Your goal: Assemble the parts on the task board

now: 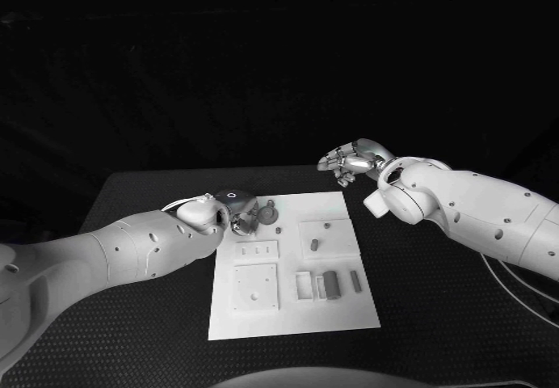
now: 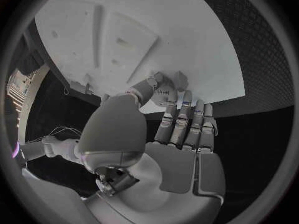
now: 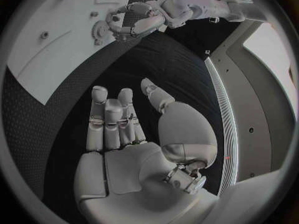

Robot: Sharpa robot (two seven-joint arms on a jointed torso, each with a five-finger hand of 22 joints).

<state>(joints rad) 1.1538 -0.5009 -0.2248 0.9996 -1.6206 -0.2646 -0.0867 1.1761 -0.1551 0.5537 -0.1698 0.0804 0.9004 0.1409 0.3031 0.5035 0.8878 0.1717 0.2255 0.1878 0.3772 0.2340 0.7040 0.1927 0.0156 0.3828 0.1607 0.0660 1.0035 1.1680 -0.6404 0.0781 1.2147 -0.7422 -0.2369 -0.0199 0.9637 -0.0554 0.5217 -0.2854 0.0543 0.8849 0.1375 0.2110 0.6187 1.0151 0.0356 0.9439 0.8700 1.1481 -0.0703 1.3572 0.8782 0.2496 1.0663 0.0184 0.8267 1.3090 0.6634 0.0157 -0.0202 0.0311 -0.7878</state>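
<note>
Black matting covers the table (image 1: 140, 190), where the white board (image 1: 350, 311) lies lengthwise, running from the near edge toward the far one. At the board's far left corner the left hand (image 1: 239, 212) bends over a small gear-like part (image 1: 268, 213); its fingers (image 2: 184, 115) curl down onto the corner, the thumb and one fingertip meeting at the piece, though whether they have it gripped cannot be told. The right hand (image 1: 350, 158) hangs off the board beyond its far right corner, fingers (image 3: 106, 122) partly curled and together, holding nothing. More parts, among them an upright bar (image 1: 331, 284), lie near the middle of the board. The left hand is judged far nearer the gear, which sits directly beneath its fingertips.
</note>
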